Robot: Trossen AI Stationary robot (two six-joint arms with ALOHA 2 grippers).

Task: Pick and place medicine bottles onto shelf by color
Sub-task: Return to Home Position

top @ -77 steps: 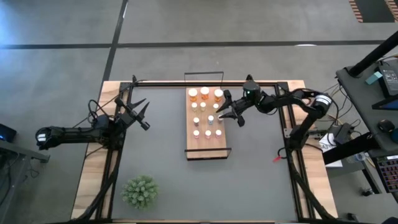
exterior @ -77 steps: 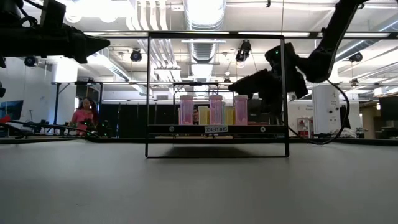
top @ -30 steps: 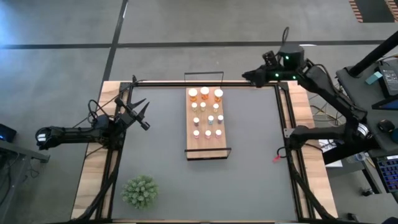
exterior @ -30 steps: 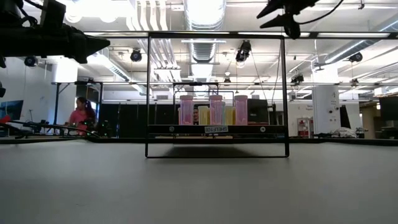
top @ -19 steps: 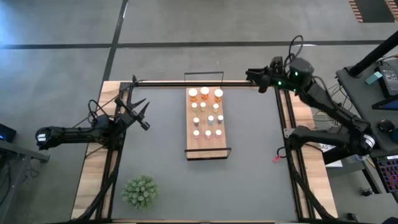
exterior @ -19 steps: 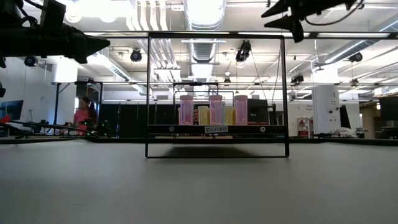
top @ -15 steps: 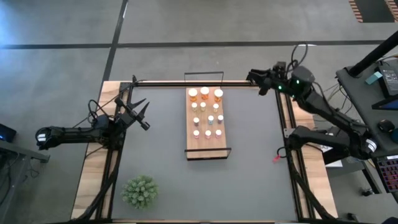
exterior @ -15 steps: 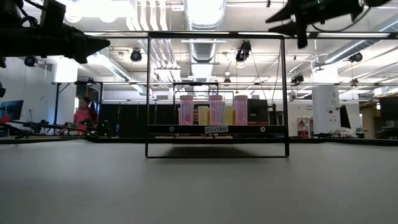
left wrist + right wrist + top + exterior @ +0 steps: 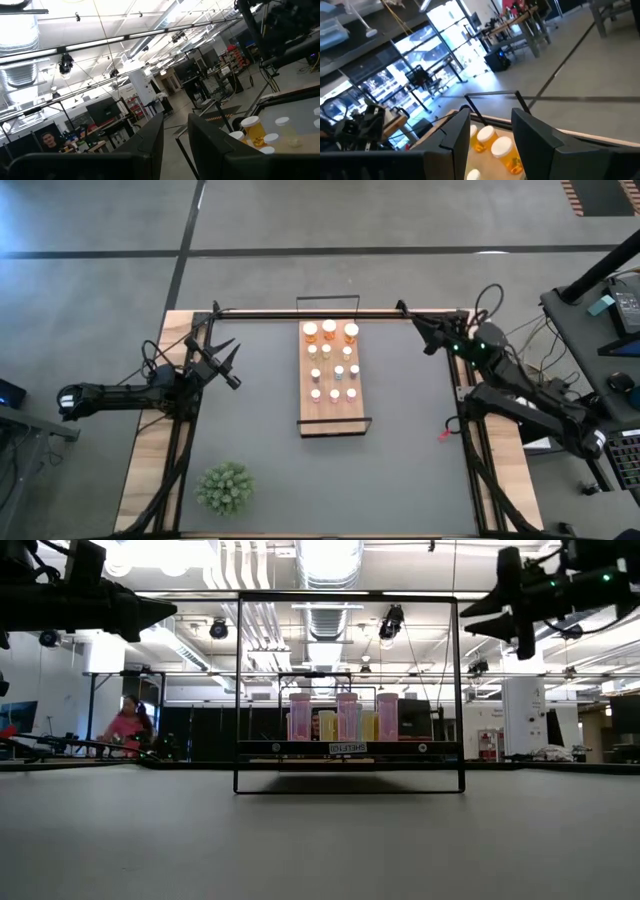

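The light-wood shelf (image 9: 308, 408) lies in the middle of the table, with its black wire frame (image 9: 350, 750) at the short ends. Several white-capped medicine bottles stand upright on it: three orange ones (image 9: 329, 329) in the far row and slimmer ones (image 9: 334, 375) nearer. My left gripper (image 9: 234, 365) is open and empty, to the left of the shelf. My right gripper (image 9: 415, 328) is open and empty, raised above the table near its far right corner. The orange bottles also show in the right wrist view (image 9: 485, 137) and in the left wrist view (image 9: 253, 128).
A green spiky plant (image 9: 226, 488) stands near the table's near left corner. A black rail (image 9: 300, 311) runs along the far edge. A person (image 9: 130, 723) is in the room beyond the table.
My right arm has drawn back toward the table's right edge. Its gripper has come down from high above the far edge toward the far right corner, still open and empty. The bottles and the shelf have not moved.
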